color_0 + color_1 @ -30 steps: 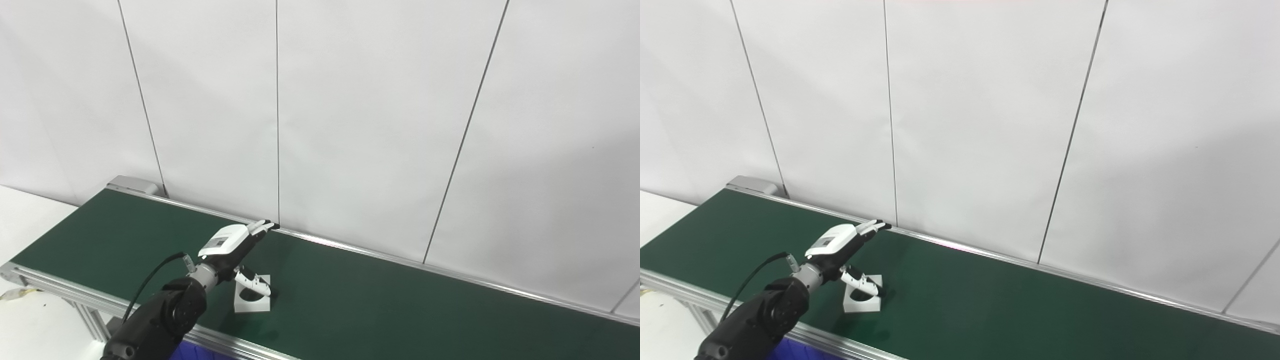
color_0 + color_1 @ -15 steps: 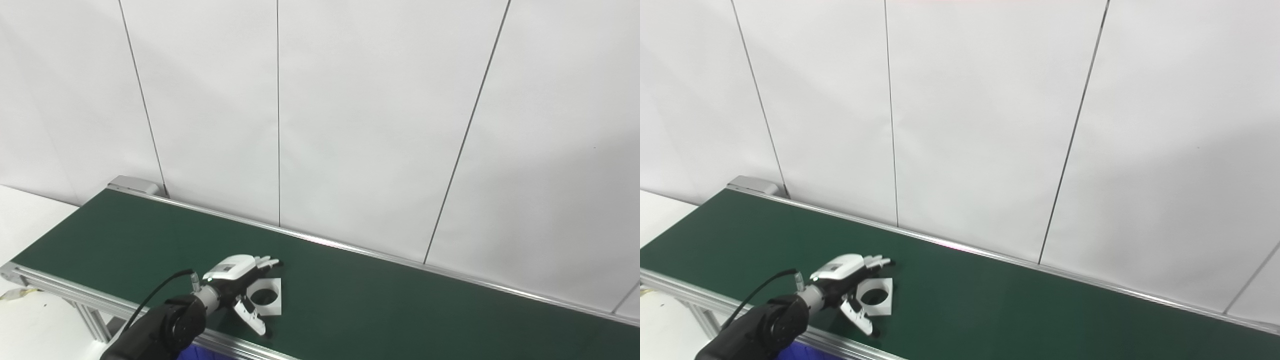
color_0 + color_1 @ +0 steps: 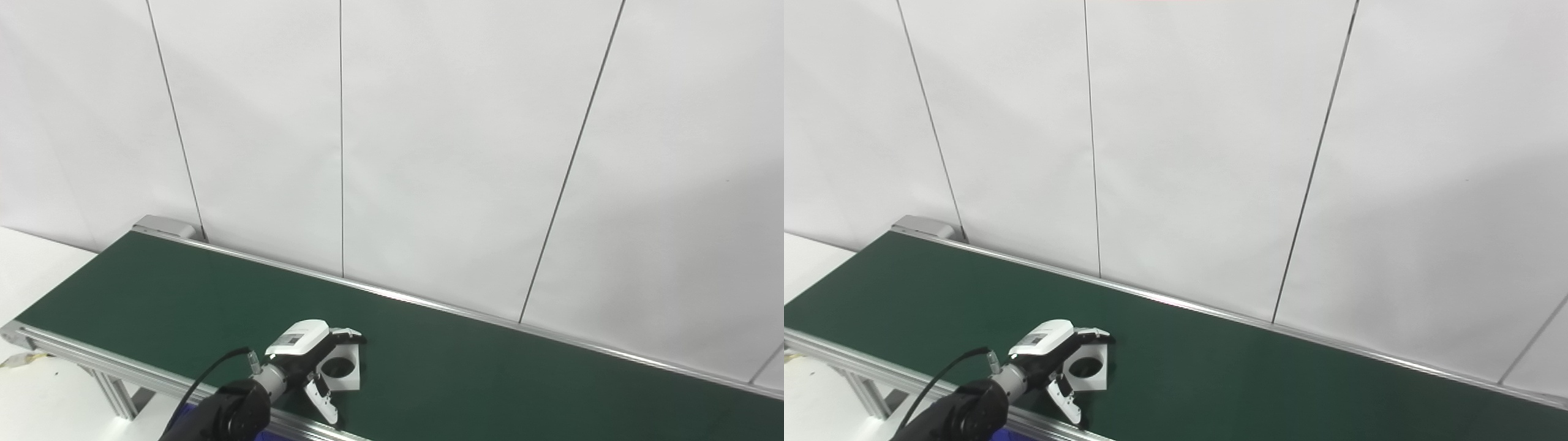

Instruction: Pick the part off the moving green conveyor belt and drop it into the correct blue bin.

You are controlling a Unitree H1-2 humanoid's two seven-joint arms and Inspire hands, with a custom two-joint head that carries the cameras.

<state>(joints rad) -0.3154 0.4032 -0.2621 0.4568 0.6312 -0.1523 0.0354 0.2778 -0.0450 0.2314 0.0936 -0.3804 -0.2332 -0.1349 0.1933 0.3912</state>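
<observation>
In the left eye view, the left hand (image 3: 306, 352) reaches low over the green conveyor belt (image 3: 490, 373), fingers over the white part's (image 3: 343, 373) far edge, thumb splayed toward 6 o'clock. In the right eye view, whether the hand (image 3: 1047, 352) actually clamps the part (image 3: 1088, 375) is unclear. The right hand is out of view.

I see the belt (image 3: 465, 373) run from far left to near right, with the wall (image 3: 429, 153) right behind its far rail. My left hand (image 3: 306, 358) reaches in from the bottom left, over the near rail (image 3: 92, 361), and sits on the belt's near side. The part (image 3: 343, 370) lies flat on the belt just right of the hand, fingers (image 3: 349, 334) along its far edge, thumb (image 3: 323, 401) off its near left corner.
</observation>
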